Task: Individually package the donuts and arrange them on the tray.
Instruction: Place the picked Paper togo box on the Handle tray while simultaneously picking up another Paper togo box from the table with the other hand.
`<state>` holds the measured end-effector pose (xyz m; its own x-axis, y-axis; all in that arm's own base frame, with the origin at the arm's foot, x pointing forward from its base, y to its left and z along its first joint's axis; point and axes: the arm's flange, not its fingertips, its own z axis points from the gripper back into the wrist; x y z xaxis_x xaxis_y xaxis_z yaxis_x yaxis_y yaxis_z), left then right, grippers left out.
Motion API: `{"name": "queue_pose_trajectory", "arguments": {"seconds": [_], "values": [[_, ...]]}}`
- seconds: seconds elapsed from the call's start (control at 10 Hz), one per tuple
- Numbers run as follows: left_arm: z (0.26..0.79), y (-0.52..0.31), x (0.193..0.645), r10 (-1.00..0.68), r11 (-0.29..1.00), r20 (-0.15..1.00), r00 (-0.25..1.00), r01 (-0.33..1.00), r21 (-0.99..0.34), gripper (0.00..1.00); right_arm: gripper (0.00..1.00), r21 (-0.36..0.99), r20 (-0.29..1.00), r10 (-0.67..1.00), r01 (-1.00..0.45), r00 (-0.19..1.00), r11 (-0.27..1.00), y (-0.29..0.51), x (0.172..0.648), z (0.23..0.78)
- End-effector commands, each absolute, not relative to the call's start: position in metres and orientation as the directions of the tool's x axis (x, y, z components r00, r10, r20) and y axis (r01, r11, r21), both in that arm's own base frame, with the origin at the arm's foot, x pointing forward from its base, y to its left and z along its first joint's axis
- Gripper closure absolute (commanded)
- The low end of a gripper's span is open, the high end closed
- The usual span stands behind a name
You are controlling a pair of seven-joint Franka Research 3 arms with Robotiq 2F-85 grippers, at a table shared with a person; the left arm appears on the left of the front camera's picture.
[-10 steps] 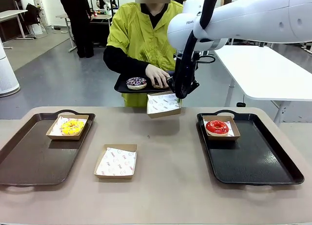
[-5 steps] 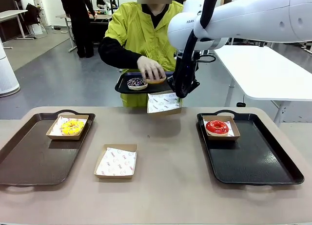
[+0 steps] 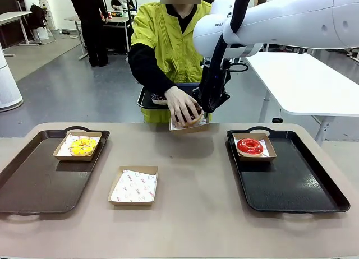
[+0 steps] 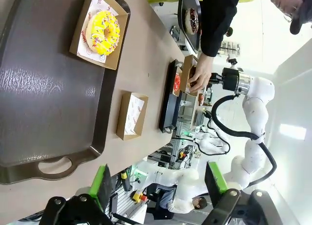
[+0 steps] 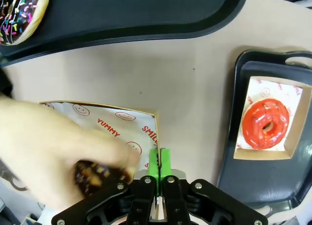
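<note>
Right hand clenched on the near rim of a paper box, green pads pinched flat on the cardboard wall, with the box held up off the bench. Person's hand is in the box beside the pads, pressing the chocolate donut down onto the printed liner. The dark sprinkled donut sits on the person's tray, beyond the fingertips. The red donut is boxed on the black tray, below the hand and to its right. The yellow donut is boxed on the brown tray, ahead of the left hand, which is released, jaws wide, nothing between. A spare box lies on the bench.

Risks:
- The grip is a thin one-edge pinch, so the person's downward push could lever the box, slip it from the pads or crease the wall.
- Once loaded, the box likely sags away from the hand and the donut could slide out.
- Moving off before the person's hand clears could knock fingers or donut.
</note>
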<state>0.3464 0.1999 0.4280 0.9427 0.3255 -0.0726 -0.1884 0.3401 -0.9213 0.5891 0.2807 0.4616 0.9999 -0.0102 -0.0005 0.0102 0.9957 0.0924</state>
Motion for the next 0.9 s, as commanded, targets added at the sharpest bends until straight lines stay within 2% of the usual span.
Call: {"name": "queue_pose_trajectory", "arguments": {"seconds": [0.0, 0.8], "values": [[0.4305, 0.2008, 0.3441, 0.321, 0.333, -0.066, 0.945, -0.178, -0.926, 0.0, 1.0, 0.092, -0.003, -0.011, 0.012, 1.0, 0.996, 0.2781, 0.5854, 0.4631], [0.4281, 0.2002, 0.3462, 0.326, 0.34, -0.073, 0.943, -0.189, -0.921, 0.0, 0.99, 0.092, 0.0, -0.01, 0.01, 1.0, 0.996, 0.2808, 0.5891, 0.4615]]}}
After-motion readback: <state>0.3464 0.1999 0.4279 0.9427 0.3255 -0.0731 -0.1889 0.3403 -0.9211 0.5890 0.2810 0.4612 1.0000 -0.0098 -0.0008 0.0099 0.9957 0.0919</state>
